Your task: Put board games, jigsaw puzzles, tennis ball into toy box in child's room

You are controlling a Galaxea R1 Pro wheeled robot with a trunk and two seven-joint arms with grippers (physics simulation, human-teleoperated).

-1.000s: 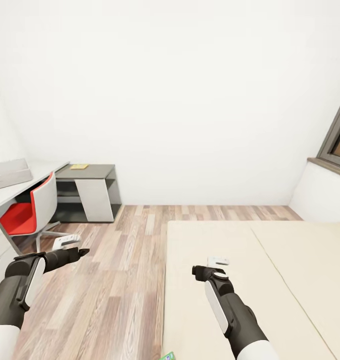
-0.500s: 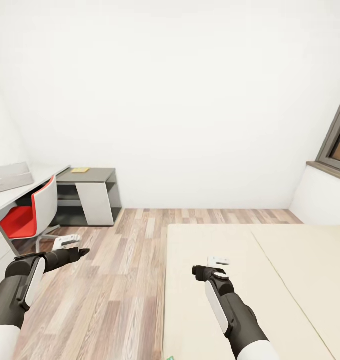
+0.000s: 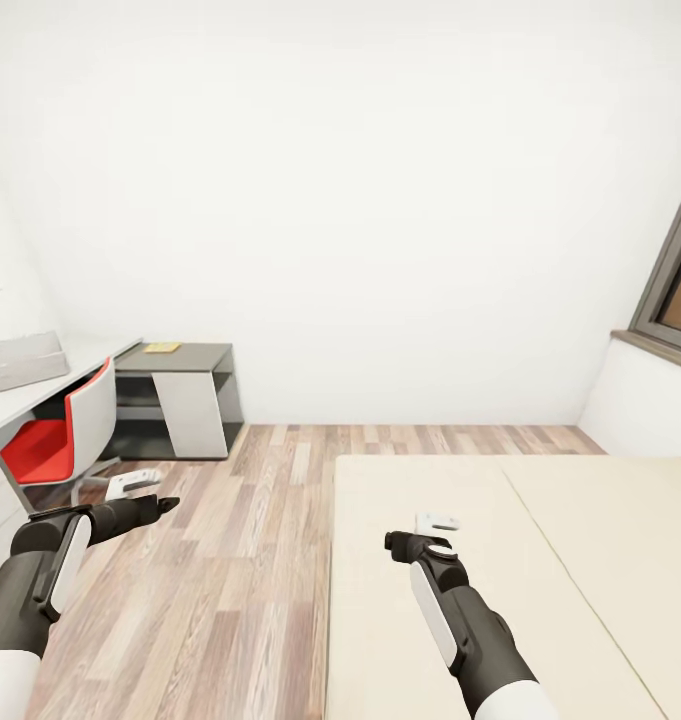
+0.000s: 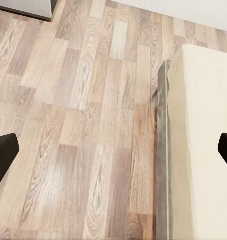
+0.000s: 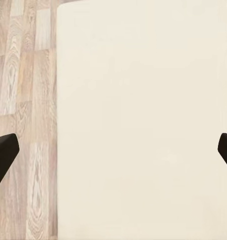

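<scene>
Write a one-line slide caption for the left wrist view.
Open left gripper hangs over wood-plank floor beside the beige bed.

The head view looks forward and down from above both arms, toward a white wall, taking in the floor [image 3: 230,560], the bed [image 3: 580,560] at right and the table [image 3: 40,385] at far left. The left wrist view looks steeply down from high above the floor [image 4: 78,125], across the bed's [image 4: 203,150] long edge. The right wrist view looks steeply down, close over the bed [image 5: 143,120], with a strip of floor [image 5: 23,100] past its edge. All three views share that bed edge and the planks beside it.
</scene>
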